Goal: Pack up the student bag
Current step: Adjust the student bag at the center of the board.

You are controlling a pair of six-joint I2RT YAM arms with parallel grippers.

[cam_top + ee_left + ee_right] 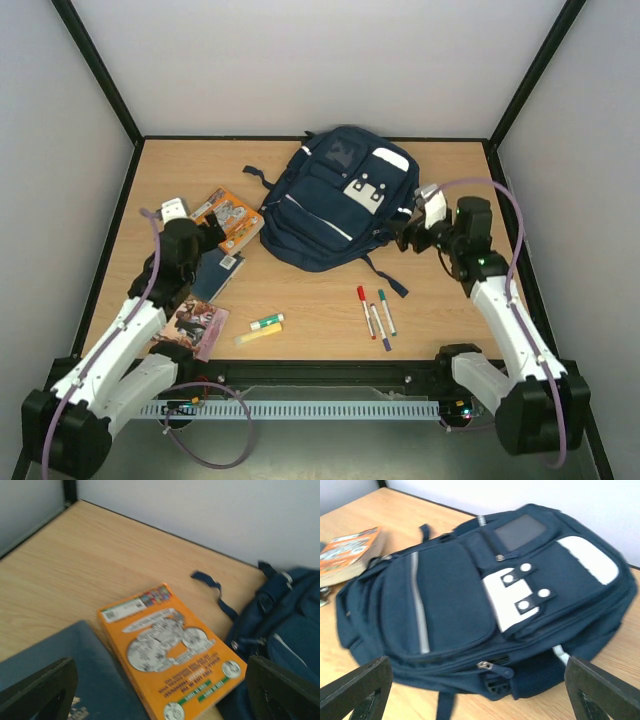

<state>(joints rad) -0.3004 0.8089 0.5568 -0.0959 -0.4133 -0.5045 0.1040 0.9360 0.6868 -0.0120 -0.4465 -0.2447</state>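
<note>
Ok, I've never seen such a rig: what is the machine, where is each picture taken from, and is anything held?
Two robot arms are bolted at the near edge of the table. One picture looks down from above; the other two come from wrist cameras, their dark fingers showing at the bottom corners. On it lie the navy student bag, an orange book, a blue notebook, a picture booklet, a yellow highlighter and markers. The left gripper and right gripper both stand open, holding nothing.

student bag (470, 605) lying flat – orange book (350, 555) beside, fingers (357, 690) spread
</note>
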